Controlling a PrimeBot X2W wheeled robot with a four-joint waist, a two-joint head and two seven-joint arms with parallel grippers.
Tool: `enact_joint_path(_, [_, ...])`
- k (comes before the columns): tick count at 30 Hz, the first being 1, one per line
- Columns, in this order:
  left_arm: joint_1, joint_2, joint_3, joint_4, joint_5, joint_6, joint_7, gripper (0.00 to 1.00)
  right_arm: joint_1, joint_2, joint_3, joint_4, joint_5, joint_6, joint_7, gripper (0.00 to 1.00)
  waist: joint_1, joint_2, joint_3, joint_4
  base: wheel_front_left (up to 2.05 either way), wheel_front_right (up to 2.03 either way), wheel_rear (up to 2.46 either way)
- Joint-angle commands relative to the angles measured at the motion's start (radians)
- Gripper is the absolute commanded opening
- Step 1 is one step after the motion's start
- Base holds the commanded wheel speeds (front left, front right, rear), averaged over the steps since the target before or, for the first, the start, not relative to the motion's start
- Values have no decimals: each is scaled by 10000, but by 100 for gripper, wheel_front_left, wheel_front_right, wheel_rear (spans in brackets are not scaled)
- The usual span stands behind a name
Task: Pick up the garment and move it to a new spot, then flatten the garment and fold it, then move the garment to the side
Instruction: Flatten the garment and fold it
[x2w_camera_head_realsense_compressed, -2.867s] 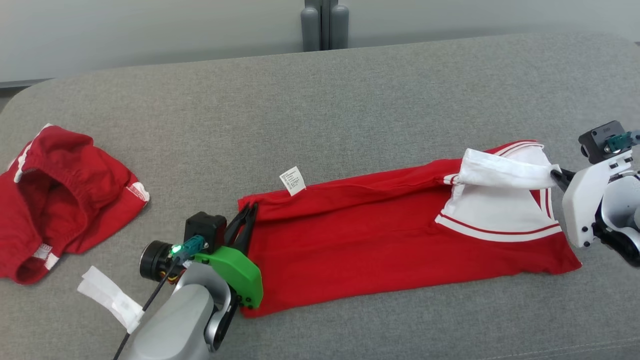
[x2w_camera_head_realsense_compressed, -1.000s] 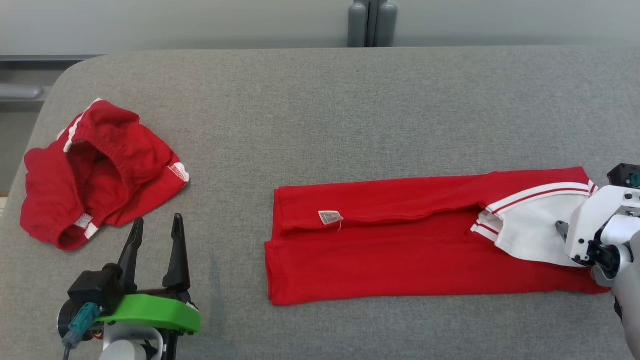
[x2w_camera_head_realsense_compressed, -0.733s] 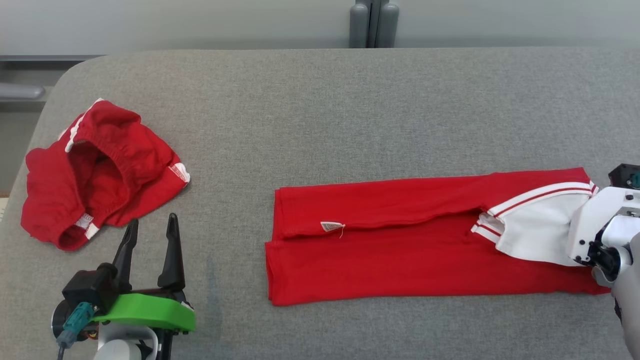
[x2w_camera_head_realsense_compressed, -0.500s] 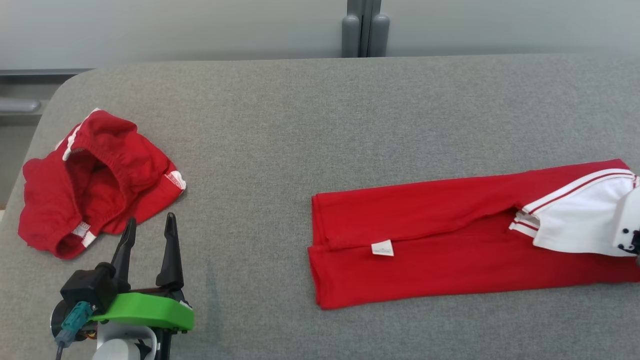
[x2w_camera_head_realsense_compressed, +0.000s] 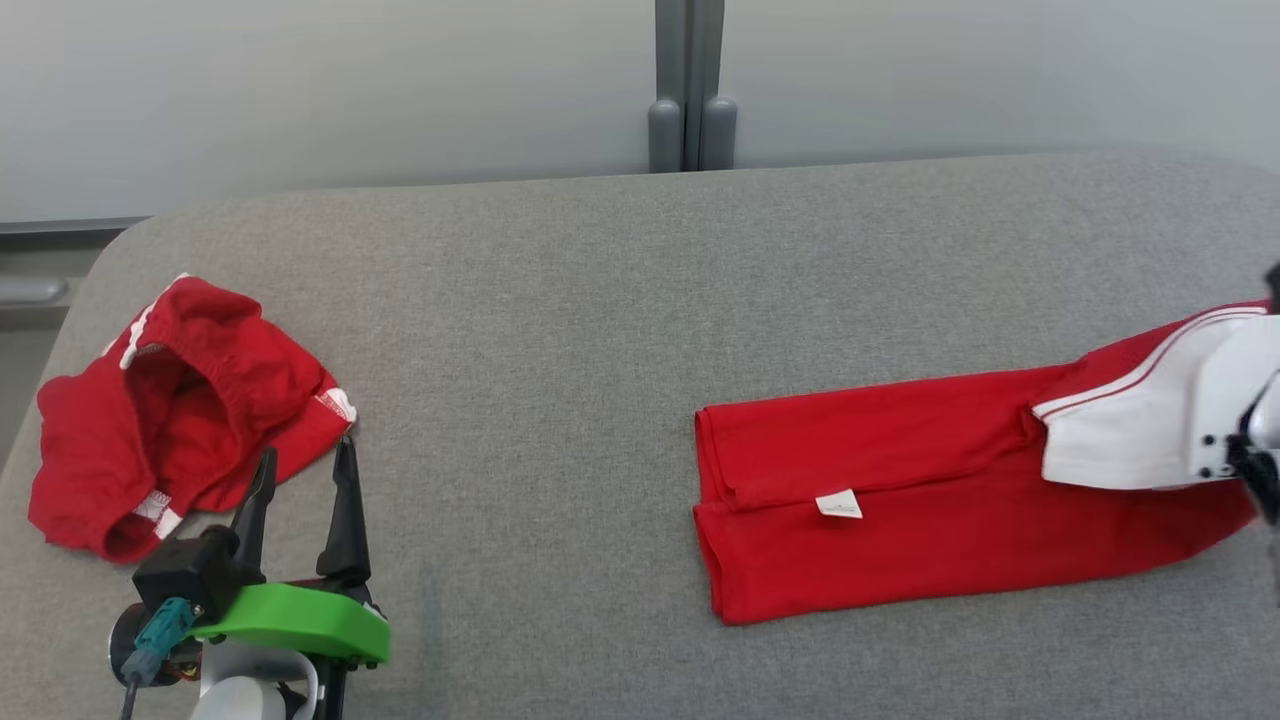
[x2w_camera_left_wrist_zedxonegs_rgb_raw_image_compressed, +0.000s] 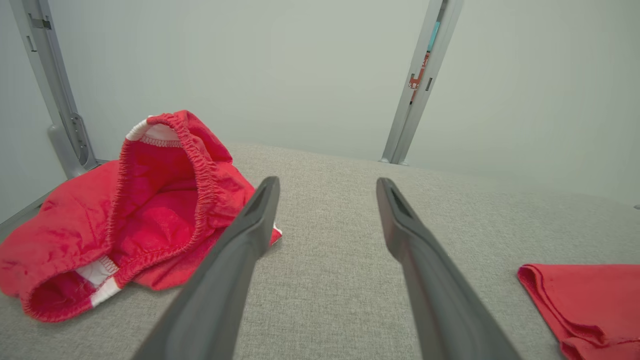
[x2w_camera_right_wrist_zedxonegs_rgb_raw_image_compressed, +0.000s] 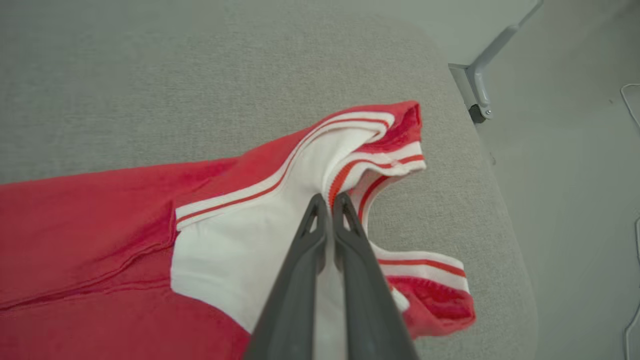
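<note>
The garment (x2w_camera_head_realsense_compressed: 900, 500) is a red top folded into a long strip with a white, red-striped neck panel (x2w_camera_head_realsense_compressed: 1120, 435); it lies on the grey table (x2w_camera_head_realsense_compressed: 600, 300) at the right. My right gripper (x2w_camera_right_wrist_zedxonegs_rgb_raw_image_compressed: 330, 200) is shut on the white neck panel (x2w_camera_right_wrist_zedxonegs_rgb_raw_image_compressed: 250, 240), which bunches up at the fingertips. In the head view its white housing (x2w_camera_head_realsense_compressed: 1235, 410) covers the garment's right end. My left gripper (x2w_camera_head_realsense_compressed: 305, 455) stands open and holds nothing at the lower left, far from the garment. The garment's red hem (x2w_camera_left_wrist_zedxonegs_rgb_raw_image_compressed: 590, 300) also shows at the lower right of the left wrist view.
Crumpled red shorts (x2w_camera_head_realsense_compressed: 170, 400) lie at the table's left, just beyond the left gripper's (x2w_camera_left_wrist_zedxonegs_rgb_raw_image_compressed: 327, 182) tips. The table's right edge (x2w_camera_right_wrist_zedxonegs_rgb_raw_image_compressed: 500, 225) runs close to the garment's neck end. A grey post (x2w_camera_head_realsense_compressed: 690, 110) stands behind.
The right gripper has shut on the white neck panel and dragged the garment to the right across the table. The head camera has shifted. The left gripper has opened and moved away from the garment.
</note>
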Motion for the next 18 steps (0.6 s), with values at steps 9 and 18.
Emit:
enact_joint_path(9, [-208, -99, -436, 294, -37, -29, 3, 100, 509, 902, 3893, -2152, 1528, -19, 1556, 0, 0, -1, -216, -4, 0, 0, 0])
enact_joint_path(18, [-500, -57, -989, 520, -186, -29, 3, 100, -187, 2202, 5591, -1051, 2217, -19, 1556, 0, 0, -1, -109, 436, 0, 0, 0])
